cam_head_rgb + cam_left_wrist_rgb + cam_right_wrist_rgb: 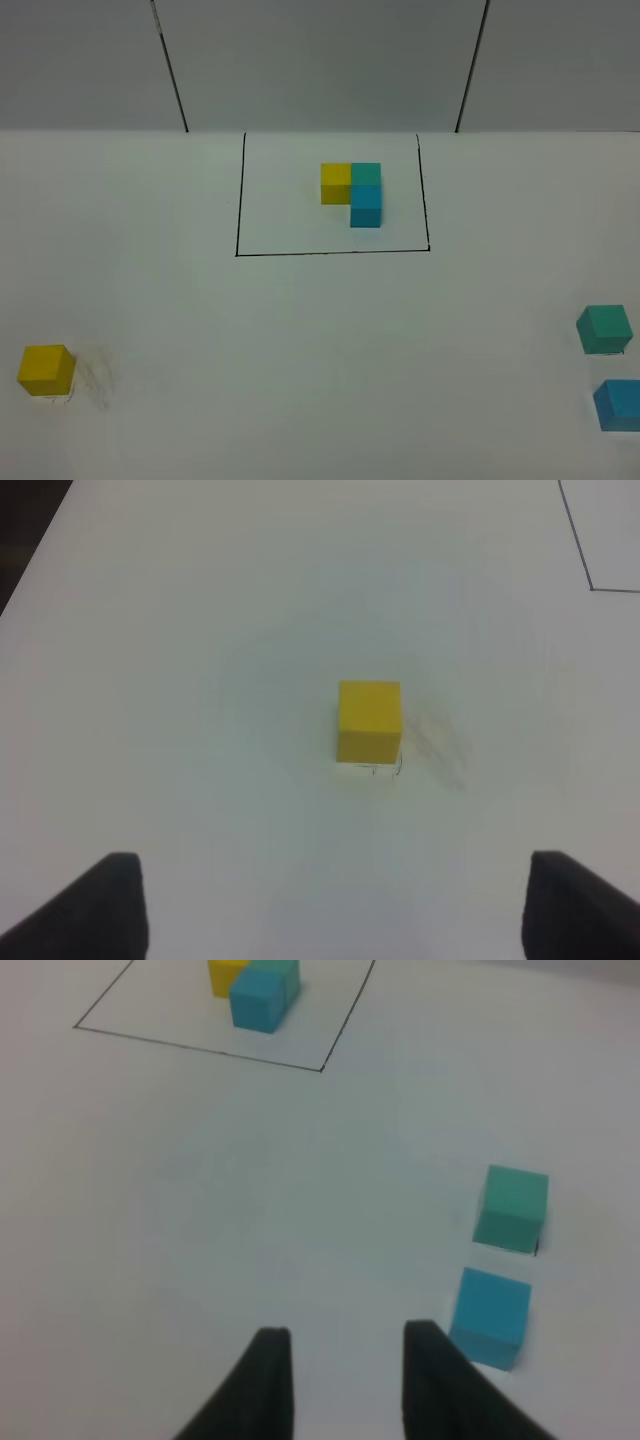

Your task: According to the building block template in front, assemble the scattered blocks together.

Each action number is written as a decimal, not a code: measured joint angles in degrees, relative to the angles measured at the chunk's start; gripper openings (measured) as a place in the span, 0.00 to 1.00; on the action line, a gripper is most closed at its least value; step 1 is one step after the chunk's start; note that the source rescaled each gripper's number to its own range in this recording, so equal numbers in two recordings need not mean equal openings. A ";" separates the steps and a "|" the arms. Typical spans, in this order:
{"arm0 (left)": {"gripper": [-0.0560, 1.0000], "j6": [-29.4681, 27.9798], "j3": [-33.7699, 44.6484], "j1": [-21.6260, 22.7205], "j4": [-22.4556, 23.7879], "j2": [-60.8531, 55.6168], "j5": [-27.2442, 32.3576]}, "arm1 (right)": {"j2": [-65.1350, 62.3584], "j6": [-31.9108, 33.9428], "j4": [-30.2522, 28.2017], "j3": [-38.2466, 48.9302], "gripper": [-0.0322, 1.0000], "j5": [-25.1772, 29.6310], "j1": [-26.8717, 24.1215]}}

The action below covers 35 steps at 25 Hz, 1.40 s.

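Observation:
The building block template [352, 190] is a joined yellow, teal-green and sky-blue L inside a thin black rectangle at the far middle; it also shows in the right wrist view [255, 988]. The loose yellow cube [46, 369] sits near left, and in the left wrist view [369, 720] ahead of my left gripper [335, 910], which is wide open and empty. The loose teal-green cube [604, 329] and sky-blue cube [620, 404] sit near right. My right gripper [345, 1335] is open by a narrower gap and empty, just beside the sky-blue cube [490, 1317] and short of the teal-green cube [512, 1207]. Neither gripper shows in the exterior view.
The white table [320, 340] runs to a grey back wall [320, 60]. The sky-blue cube lies at the right edge of the exterior view. Faint scuff marks [95, 378] lie beside the yellow cube. A dark table edge [25, 540] shows in the left wrist view.

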 joint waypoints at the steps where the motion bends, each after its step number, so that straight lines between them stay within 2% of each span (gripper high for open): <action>1: 0.68 0.00 0.00 0.00 0.00 0.00 0.00 | 0.00 0.00 0.00 0.00 0.03 0.00 0.00; 35: 0.68 0.00 0.00 0.00 0.00 0.15 0.07 | 0.00 0.00 0.00 0.00 0.03 0.00 0.00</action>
